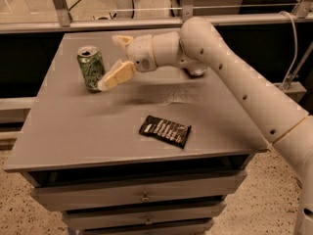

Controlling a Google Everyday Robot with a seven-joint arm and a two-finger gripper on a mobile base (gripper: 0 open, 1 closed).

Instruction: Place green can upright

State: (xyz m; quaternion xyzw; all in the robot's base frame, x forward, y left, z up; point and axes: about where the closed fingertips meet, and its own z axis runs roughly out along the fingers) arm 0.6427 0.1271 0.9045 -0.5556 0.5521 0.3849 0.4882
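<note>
One green can (91, 67) is shown upright and ungrasped, the spread-open gripper (110, 62) just beside it; it could be toppled if brushed by the lower finger (116, 76).

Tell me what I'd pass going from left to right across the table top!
green can, standing up → gripper, open, right next to the can → dark snack packet, lying flat nearer the front edge
</note>
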